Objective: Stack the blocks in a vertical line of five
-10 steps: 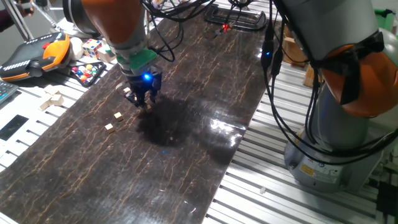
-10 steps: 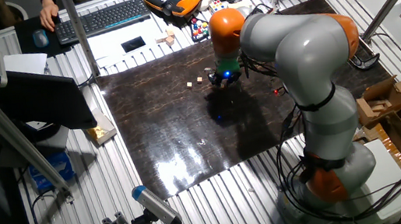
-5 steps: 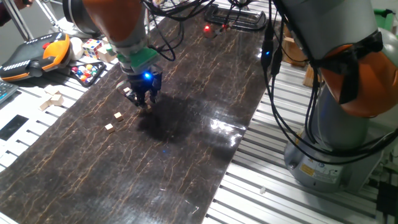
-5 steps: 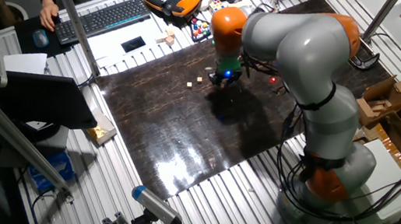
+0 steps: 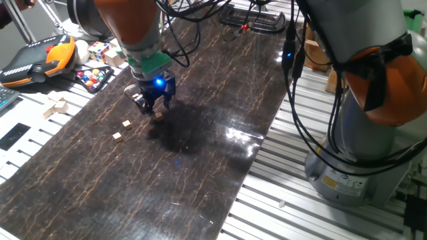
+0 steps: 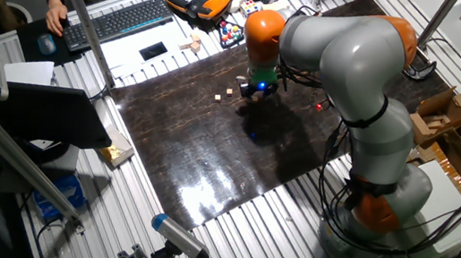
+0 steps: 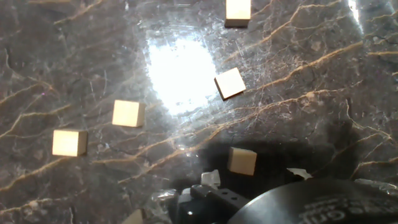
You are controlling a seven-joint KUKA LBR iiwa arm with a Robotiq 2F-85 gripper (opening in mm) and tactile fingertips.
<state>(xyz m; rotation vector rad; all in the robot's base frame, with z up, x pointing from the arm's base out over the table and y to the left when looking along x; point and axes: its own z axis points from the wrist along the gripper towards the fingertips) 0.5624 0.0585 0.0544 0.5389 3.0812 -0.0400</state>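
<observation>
At the same height as before, gripper hovers over scattered blocks.

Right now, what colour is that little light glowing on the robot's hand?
Blue. The light sits just above the gripper, clearest in the fixed view nearest the hand.

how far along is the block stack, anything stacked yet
Done: nothing; in the hand view the five blocks lie singly on the table, none on another. In hand: the gripper is open, with the nearest block lying close by its fingertips, not gripped. Left: the whole stack of five.
</observation>
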